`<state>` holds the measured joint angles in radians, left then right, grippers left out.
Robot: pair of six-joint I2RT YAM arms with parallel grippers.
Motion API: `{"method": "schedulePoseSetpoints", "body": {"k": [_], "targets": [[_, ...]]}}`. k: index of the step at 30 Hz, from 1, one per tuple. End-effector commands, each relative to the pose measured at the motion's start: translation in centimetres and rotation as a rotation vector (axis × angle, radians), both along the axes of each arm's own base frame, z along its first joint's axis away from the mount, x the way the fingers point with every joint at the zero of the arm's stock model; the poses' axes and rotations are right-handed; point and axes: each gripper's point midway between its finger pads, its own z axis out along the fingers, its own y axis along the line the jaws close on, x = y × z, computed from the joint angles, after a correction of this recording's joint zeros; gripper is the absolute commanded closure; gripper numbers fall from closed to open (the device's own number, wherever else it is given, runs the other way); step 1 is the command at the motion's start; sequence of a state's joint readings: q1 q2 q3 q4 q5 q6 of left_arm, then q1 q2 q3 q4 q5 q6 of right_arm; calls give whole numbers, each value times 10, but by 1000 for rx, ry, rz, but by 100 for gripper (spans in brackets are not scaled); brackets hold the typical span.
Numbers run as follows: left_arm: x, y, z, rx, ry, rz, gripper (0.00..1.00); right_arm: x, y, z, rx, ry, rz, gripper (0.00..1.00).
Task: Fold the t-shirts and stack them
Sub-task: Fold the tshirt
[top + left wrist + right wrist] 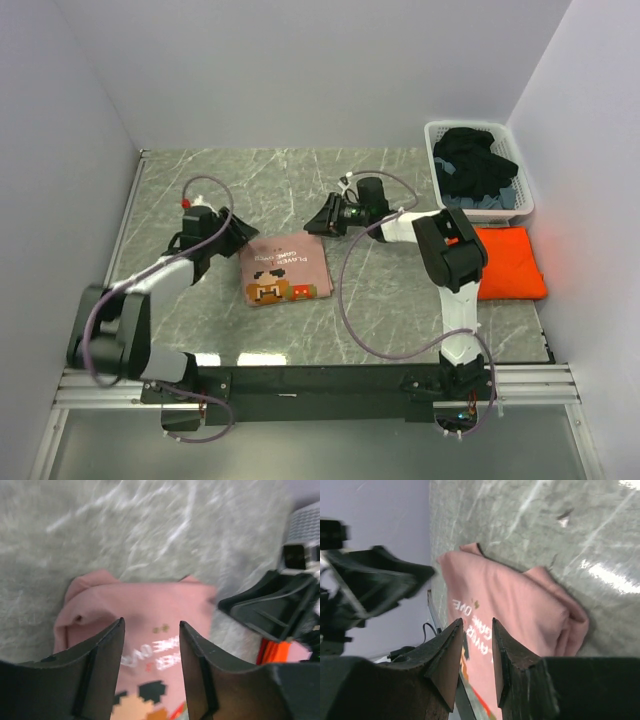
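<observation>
Two arms over a folded pink tee, with the orange one lying off to the side

The dusty-pink tee (287, 270) lies folded in a neat rectangle at the middle of the grey marbled worktop (270, 180), its pixel graphic and white lettering facing up. The left hand (240, 235) is at the tee's 10 o'clock corner; its wrist view shows the fingers (102, 650) set moderately wide, with nothing between them and pink cloth below. The right hand (315, 222) is near the tee's 1 o'clock corner. Its fingers (451, 645) are drawn to a narrow gap and grip nothing. The bright-orange tee (510, 262) lies folded flat at the worktop's 3 o'clock edge, well apart from the pink one. Just beyond it, at 1 o'clock, a white basket (470, 126) holds dark clothes (475, 160).
</observation>
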<state>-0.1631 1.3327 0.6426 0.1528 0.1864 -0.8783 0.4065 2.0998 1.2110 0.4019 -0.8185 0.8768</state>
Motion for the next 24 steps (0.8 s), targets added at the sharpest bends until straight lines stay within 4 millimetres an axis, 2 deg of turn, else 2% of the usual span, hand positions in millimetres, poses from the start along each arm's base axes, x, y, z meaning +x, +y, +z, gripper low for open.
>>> {"method": "schedulePoseSetpoints", "body": {"k": [1,2,5,9,12,15,16,18,19,20,21,22,23,24], "targets": [[11,-22,-11,-101,-11,-83,48,15,11,5,51,-13,-4,63],[14,-20,-18,-99,6,-67,48,16,11,-7,40,10,-7,63],[23,1,-46,-101,64,15,51,23,10,-28,24,48,-37,63],[29,28,-63,-98,107,117,51,30,-2,-53,15,113,-91,63],[29,32,-68,-126,117,121,50,30,-10,-62,22,148,-118,63],[25,26,-58,-149,96,80,48,26,-10,-47,72,133,-99,63],[23,23,-52,-155,85,69,44,26,-10,-31,87,103,-89,63],[16,19,-34,-155,58,45,38,20,-10,-18,88,81,-73,63],[12,19,-27,-143,46,37,36,18,-11,4,104,37,-68,63],[4,16,-13,-141,26,25,35,15,-12,13,108,22,-66,63],[-1,16,-6,-134,12,20,34,7,-13,16,107,16,-55,63],[-6,17,-2,-125,11,24,33,3,-15,38,122,-25,-50,63],[-14,15,14,-122,-28,20,32,-3,-15,44,123,-33,-41,63],[-24,16,11,-108,2,32,32,-14,-17,42,116,-31,-31,63]]}}
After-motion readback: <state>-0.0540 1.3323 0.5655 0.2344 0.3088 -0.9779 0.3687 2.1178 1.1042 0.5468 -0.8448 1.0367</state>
